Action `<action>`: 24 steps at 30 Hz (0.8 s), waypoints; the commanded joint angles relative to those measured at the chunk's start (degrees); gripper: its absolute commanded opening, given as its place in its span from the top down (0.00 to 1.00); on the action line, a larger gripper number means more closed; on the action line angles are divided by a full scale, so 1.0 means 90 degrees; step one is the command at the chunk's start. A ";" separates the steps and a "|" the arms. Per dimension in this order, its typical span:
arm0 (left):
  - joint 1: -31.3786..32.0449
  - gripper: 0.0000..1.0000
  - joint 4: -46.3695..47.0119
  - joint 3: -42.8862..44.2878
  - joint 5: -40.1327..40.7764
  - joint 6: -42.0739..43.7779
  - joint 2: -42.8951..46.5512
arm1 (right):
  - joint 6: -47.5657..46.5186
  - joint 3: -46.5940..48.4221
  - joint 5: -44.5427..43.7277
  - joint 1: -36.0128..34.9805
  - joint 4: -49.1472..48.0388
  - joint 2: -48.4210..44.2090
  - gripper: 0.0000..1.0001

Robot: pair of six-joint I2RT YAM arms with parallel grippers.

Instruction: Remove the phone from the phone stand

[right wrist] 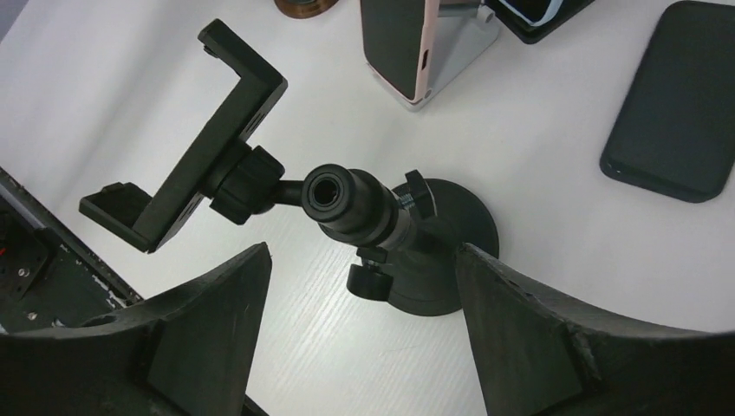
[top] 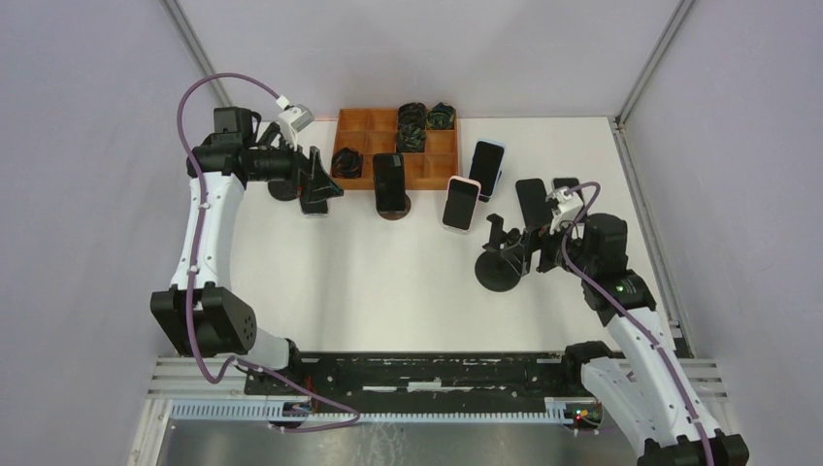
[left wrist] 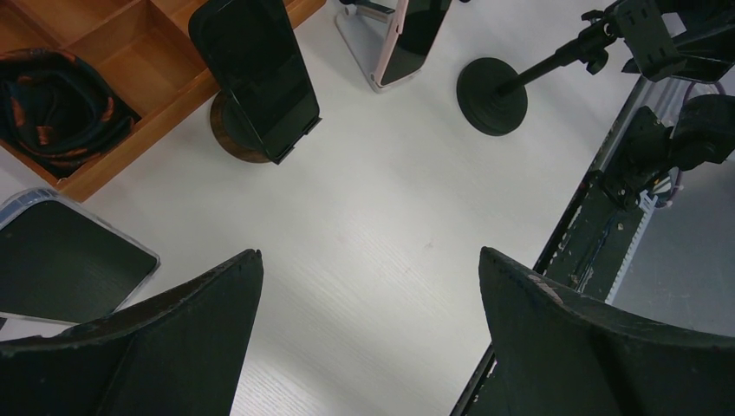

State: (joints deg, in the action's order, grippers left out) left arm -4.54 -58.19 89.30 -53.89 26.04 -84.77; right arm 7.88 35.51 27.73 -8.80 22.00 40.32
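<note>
Black phone [right wrist: 672, 104] lies flat, seemingly face-down.

A wooden tray [top: 355, 122] with square compartments stood at the far side of the white counter [top: 388, 291]. Black coiled bands [left wrist: 61, 100] with orange marks lay in several of its compartments.

Near the orange-brown tray [top: 352, 123], a pink-edged phone [top: 461, 204] is showing black glass; the stand [top: 500, 272] is showing silver-grey.
</note>
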 commanded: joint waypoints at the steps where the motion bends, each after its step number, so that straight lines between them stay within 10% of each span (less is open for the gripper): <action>1: -0.0049 0.00 0.0069 0.0258 0.0020 -0.0267 0.0112 | 0.0061 -0.0024 0.0017 -0.0248 -0.0565 0.0318 0.19; 24: -0.0133 0.00 -0.0068 0.0432 0.0082 -0.0185 0.0122 | 0.0174 0.0031 -0.1218 -0.0901 -0.2220 0.0418 1.00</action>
State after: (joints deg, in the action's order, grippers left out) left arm -5.30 -58.26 90.61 -52.80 25.15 -84.75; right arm 8.84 29.58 18.41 -16.51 6.39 45.58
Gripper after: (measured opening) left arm 0.994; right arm 0.366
